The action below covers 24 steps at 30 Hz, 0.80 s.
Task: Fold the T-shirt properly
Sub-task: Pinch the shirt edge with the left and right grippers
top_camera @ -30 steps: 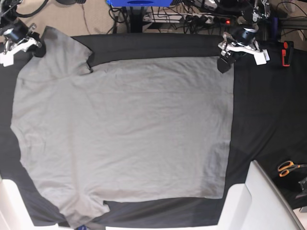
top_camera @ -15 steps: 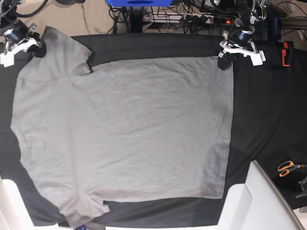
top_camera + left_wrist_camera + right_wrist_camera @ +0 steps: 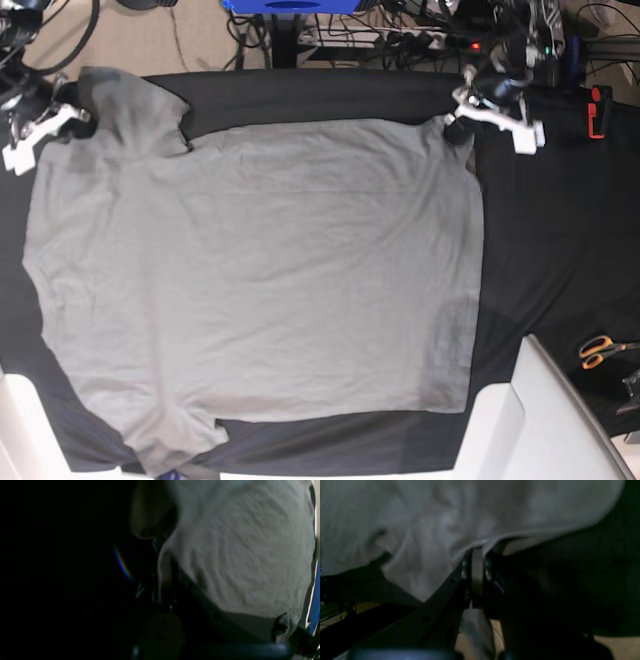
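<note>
Plain medium-grey short-sleeved cotton T-shirt lies spread flat, lightly wrinkled, across the black table cloth — hem toward the orange-handled scissors, sleeves at the opposite end. Left gripper sits at the shirt's far hem corner, jaws pinched on that corner, fabric slightly lifted. Right gripper has jaws pressed together on the far sleeve edge — a fold of grey cloth between them. Beyond the cloth's far edge: beige floor, tangled black cables, a blue block.
</note>
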Each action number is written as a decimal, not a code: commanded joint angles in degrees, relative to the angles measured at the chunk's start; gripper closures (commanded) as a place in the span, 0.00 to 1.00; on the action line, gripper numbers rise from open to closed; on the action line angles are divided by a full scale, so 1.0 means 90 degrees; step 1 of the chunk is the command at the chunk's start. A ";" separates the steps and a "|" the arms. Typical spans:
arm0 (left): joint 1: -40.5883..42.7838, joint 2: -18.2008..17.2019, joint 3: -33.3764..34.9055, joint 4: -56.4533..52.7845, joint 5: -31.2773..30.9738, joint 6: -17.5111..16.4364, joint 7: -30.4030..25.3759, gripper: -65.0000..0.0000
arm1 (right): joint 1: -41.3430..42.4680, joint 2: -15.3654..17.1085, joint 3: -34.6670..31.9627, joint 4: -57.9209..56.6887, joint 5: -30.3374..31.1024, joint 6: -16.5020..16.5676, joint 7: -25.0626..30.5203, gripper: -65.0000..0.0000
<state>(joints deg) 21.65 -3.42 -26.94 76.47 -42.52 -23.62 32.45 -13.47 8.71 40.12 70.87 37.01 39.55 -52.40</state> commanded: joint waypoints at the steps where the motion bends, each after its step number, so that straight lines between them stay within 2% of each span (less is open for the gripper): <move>1: -0.0027 -0.0045 -0.0030 0.0153 -0.0106 -0.0057 -0.0035 1.00 | 0.0105 0.0239 0.0031 0.0052 0.0092 0.0050 0.0074 0.99; 8: -0.0369 -0.0143 -0.0040 0.0192 -0.0076 0.0001 0.0180 1.00 | 0.0457 0.0600 0.0041 0.0052 0.0092 0.0050 0.0074 0.99; 12: -0.0496 -0.0182 -0.0040 0.0212 -0.0115 0.0509 0.0180 1.00 | 0.0750 0.0776 0.0041 0.0042 0.0092 0.0050 -0.0160 0.99; 15: -0.0623 -0.0182 -0.0030 0.0368 -0.0115 0.0519 0.0199 1.00 | 0.0984 0.0776 0.0011 0.0042 0.0092 0.0050 -0.0248 0.99; 20: -0.1004 -0.0182 -0.0040 0.0524 -0.0115 0.0529 0.0786 1.00 | 0.1385 0.0776 -0.0018 0.0042 0.0092 0.0050 -0.0385 0.99; 24: -0.1248 -0.0182 -0.0040 0.0466 -0.0096 0.0539 0.0805 1.00 | 0.1580 0.0776 -0.0028 0.0042 0.0092 0.0050 -0.0375 0.99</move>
<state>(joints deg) 10.83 -4.60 -27.07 79.90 -42.50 -18.37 40.16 -0.16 14.41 39.72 70.39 37.04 39.68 -56.69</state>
